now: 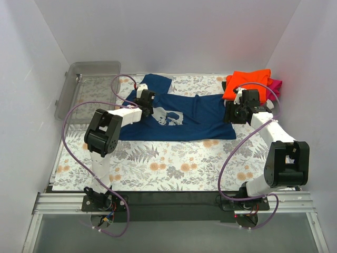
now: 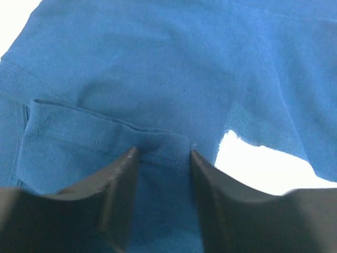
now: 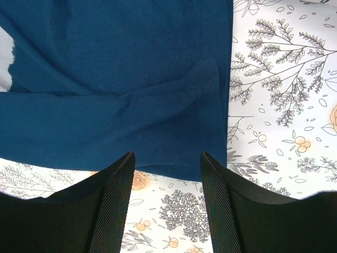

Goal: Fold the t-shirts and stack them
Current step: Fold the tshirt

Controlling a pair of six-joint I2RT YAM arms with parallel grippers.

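Broadly, a table covered in a floral-printed cloth (image 1: pixel 158 168) fills the workspace, and the navy blue t-shirt (image 1: pixel 200 118) lies spread across its far middle, chest up, with one sleeve rumpled toward the far left. A clear plastic bin (image 1: pixel 89 84) stands tilted at the far left edge of the table. At the far right corner a folded orange t-shirt (image 1: pixel 247 81) sits on top of a magenta t-shirt (image 1: pixel 275 84), of which only a strip shows at the right side. The left gripper (image 1: pixel 143 100) rests low on the navy shirt's left shoulder area. In its wrist view its jaws stand apart, with a stitched fold of the navy cloth (image 2: pixel 158 63) running between the fingertips (image 2: pixel 124 163). The right gripper (image 1: pixel 234 113) hangs at the shirt's right edge, jaws likewise parted, and the hemmed corner of the shirt (image 3: pixel 105 79) lies just beyond its fingertips (image 3: pixel 118 174). A pale grey cartoon print (image 1: pixel 168 117) marks the chest.
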